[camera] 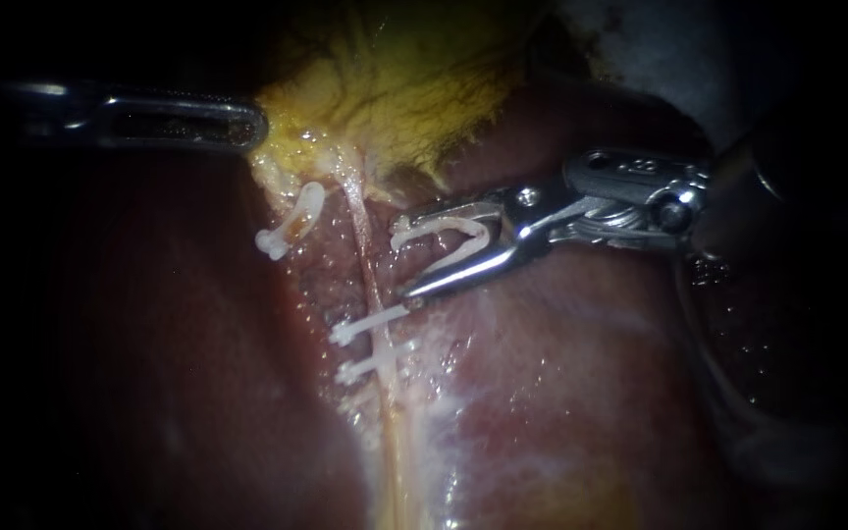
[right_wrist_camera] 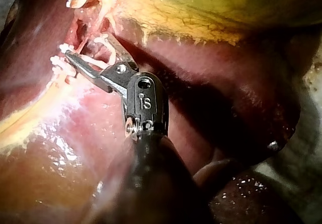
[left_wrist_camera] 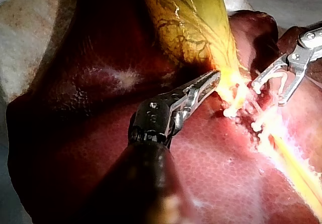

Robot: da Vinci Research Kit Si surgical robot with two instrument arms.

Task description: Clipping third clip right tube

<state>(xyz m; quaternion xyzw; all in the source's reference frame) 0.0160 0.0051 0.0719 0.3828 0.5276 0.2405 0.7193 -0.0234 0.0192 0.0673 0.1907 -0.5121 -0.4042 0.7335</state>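
the right tube (camera: 363, 231) is a thin pale strand running from the yellow neck of the gallbladder (camera: 404, 88) down toward me across the liver (camera: 591, 373). two closed white clips cross it lower down, the upper clip (camera: 370, 324) and the lower clip (camera: 375, 365), one just beneath the other. higher up, an open clip (camera: 439, 226) sits just to the right of the tube with its mouth turned left toward it. from what i can see its legs are beside the tube and not around it. my right instrument (camera: 406, 257) comes in from the right and carries that clip. its jaws stand wide apart, one clip leg lies along each jaw, and the clip's hinge is seated deep in the crotch. the tip of its near jaw lies just beside the right end of the upper clip. left of the tube, a curved white clip (camera: 291, 228) lies on the pale tissue below the gallbladder's edge. i cannot make out what it grips. my left instrument (camera: 252, 126) reaches in from the left, and its jaws are drawn together on the yellow edge of the gallbladder, well apart from the right instrument. the liver lies dark red and wet on both sides.
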